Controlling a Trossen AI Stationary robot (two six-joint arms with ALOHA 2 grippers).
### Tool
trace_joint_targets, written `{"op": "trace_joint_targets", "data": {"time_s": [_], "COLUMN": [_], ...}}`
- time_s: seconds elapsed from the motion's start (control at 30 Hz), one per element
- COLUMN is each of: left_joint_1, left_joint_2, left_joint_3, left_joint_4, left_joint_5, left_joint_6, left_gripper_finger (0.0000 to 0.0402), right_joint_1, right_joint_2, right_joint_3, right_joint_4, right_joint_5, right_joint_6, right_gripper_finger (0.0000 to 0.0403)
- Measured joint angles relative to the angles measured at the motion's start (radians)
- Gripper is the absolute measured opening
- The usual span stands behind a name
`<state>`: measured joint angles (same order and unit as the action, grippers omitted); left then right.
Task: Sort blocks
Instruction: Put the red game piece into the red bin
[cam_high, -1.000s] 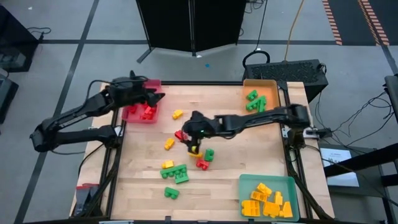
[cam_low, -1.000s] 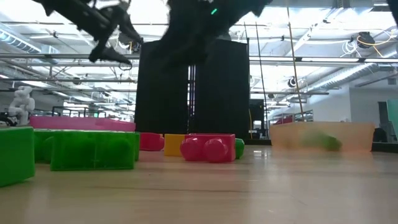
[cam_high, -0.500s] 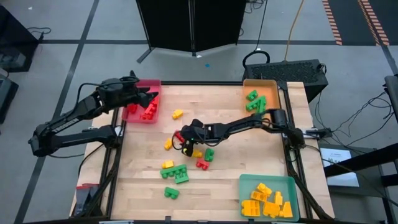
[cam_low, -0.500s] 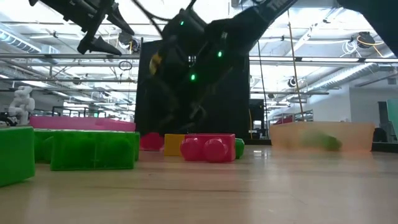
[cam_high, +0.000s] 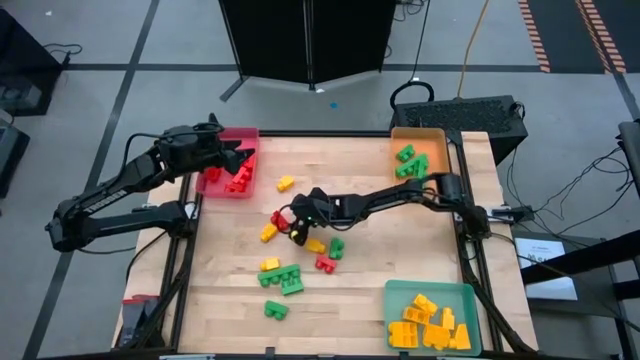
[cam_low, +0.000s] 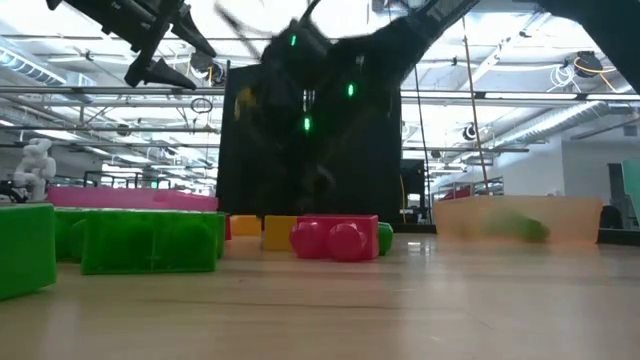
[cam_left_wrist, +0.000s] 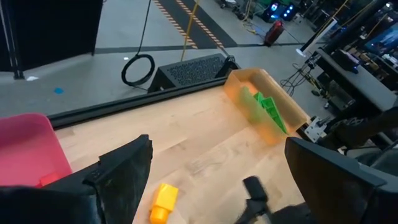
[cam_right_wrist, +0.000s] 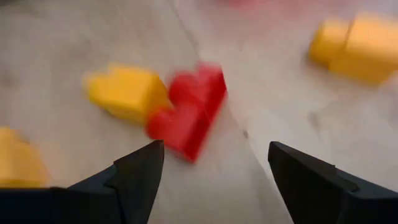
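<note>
three trays (cam_high: 228, 182); two arms (cam_high: 120, 190); many blocks (cam_high: 291, 283)

We see a pale wooden table (cam_high: 360, 180) with visible grain. The blocks (cam_high: 280, 281) look like glossy plastic; the orange tray (cam_left_wrist: 273, 112) is translucent plastic.

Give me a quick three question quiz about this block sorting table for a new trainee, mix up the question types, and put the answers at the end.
1. True or false: the orange rectangular plastic tray holds green studded plastic bricks.
2. Multiple choice: the right pincer is poised with open jaws over which loose piece at mid-table? A) a red studded plastic brick B) a blue brick C) a green ball
3. Fill in: the left pincer, jaws open and empty, is above the ___ rectangular plastic tray.

Key: 1 true; 2 A; 3 red
</note>
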<state>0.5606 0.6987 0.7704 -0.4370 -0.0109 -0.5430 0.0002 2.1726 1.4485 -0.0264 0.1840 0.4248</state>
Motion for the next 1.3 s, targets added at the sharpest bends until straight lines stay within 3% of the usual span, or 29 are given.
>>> {"op": "trace_joint_targets", "data": {"time_s": [0.17,0.33,0.67,0.93,1.3], "left_joint_1": [0.000,0.000,-0.002,-0.002,-0.003], "left_joint_2": [0.000,0.000,0.000,0.000,0.000], "left_joint_3": [0.000,0.000,0.000,0.000,0.000], "left_joint_4": [0.000,-0.001,-0.004,-0.025,-0.025], "left_joint_5": [0.003,0.003,0.007,0.008,0.007], "left_joint_6": [0.000,0.000,0.000,0.002,0.006], "left_gripper_finger": [0.0367,0.0367,0.0367,0.0367,0.0367], "right_joint_1": [0.007,0.004,-0.004,0.000,0.040], "right_joint_2": [-0.041,-0.019,0.125,0.196,0.239], "right_joint_3": [0.048,0.137,0.266,0.274,0.276], "right_joint_4": [0.006,0.028,0.005,-0.055,-0.109], "right_joint_5": [0.008,0.132,0.128,0.110,0.125], "right_joint_6": [-0.066,-0.138,-0.106,-0.001,0.021], "right_gripper_finger": [0.0283,0.0283,0.0283,0.0283,0.0279]}}
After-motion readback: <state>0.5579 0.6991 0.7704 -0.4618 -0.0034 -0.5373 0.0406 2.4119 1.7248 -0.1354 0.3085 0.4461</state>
